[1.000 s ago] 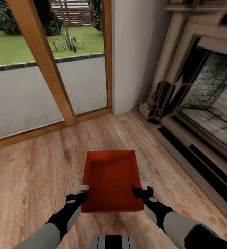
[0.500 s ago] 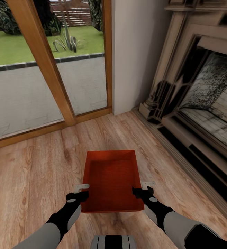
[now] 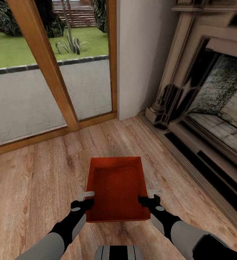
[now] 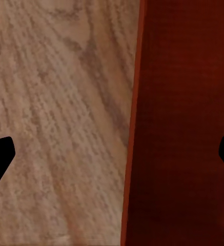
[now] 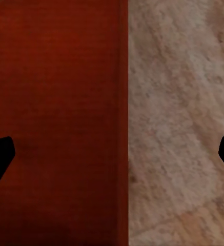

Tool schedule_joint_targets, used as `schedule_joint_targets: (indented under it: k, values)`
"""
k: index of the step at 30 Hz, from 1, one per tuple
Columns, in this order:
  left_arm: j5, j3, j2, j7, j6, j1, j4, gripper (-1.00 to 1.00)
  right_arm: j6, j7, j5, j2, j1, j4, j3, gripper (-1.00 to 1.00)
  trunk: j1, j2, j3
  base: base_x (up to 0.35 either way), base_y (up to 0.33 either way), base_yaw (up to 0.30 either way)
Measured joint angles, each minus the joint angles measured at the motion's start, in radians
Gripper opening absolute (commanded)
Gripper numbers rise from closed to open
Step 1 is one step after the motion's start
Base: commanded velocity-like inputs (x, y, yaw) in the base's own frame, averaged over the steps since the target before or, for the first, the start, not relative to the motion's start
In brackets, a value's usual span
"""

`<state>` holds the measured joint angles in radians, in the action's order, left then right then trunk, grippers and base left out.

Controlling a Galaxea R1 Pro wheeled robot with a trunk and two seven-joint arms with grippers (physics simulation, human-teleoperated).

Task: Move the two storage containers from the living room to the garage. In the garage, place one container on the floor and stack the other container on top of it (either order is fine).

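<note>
Glass fills the wood-framed door at the left of the head view, with lawn and paving outside; a pale wall section stands beside it, and the dark, moulded fireplace surround runs down the right side. The light wood-plank floor spreads below them. On it, near the robot and centred between its arms, sits an orange-red rectangular open-topped storage container with thin plain walls, its inside bare. The left gripper is at the container's left wall near the close corner, with fingers spread wide: in the left wrist view the two dark fingertips sit far apart, the container's left rim running between them, plank floor on one side and the orange-red interior on the other. The right gripper is at the opposite wall, likewise spread, its fingertips straddling the right rim. Whether either gripper touches the wall cannot be told.
</note>
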<state>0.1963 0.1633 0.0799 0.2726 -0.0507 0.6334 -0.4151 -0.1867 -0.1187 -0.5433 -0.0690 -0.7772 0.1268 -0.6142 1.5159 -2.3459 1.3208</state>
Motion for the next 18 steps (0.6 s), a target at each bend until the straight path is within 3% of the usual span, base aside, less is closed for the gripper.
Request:
schedule_joint_targets:
  k: [18]
  values:
    - [-0.002,0.003,0.013,0.0,0.013,0.0,0.001,1.0,0.005,0.002,0.002,-0.001,0.0,-0.001,-0.003,1.0,0.0,0.0,0.0,0.0,0.0,0.0]
